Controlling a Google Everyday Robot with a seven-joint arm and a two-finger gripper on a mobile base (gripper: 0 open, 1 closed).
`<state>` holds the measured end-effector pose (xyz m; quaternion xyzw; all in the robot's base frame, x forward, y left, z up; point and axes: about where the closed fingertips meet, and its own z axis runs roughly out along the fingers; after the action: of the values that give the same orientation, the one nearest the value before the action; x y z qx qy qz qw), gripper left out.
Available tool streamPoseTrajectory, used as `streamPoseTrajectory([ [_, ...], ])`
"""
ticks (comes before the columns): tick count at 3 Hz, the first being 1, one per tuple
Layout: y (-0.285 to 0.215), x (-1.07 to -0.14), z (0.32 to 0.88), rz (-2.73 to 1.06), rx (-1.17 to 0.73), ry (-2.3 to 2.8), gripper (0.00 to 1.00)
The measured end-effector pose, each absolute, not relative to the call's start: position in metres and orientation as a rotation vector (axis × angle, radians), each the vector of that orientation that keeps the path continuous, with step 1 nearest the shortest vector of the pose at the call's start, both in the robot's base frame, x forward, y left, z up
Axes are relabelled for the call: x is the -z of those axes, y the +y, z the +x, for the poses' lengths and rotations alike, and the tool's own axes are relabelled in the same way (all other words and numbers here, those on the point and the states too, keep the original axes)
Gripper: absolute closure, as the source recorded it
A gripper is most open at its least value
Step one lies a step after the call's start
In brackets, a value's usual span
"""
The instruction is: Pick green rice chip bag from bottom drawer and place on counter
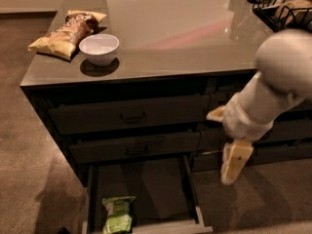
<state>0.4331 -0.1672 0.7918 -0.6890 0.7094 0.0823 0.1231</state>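
Note:
The green rice chip bag [118, 214] lies in the front left of the open bottom drawer [191, 189], at the lower edge of the camera view. My gripper [233, 165] hangs from the white arm, right of the drawer and above the floor. It is well apart from the bag and in front of the right-hand drawer column. The glossy grey-brown counter [165, 28] spans the top of the dark cabinet.
A white bowl [99, 48] and a yellow-and-brown chip bag [66, 32] sit on the counter's left end. A black wire basket [285, 4] stands at its back right. Two shut handled drawers [131, 116] are above the open one. Brown floor surrounds the cabinet.

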Motion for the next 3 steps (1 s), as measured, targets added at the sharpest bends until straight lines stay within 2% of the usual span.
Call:
streamPoseTrajectory([
  [2, -0.156, -0.766, 0.430, -2.061, -0.260, 2.070, 0.00],
  [3, -0.071, -0.693, 0.443, -2.181, -0.461, 1.776, 0.00],
])
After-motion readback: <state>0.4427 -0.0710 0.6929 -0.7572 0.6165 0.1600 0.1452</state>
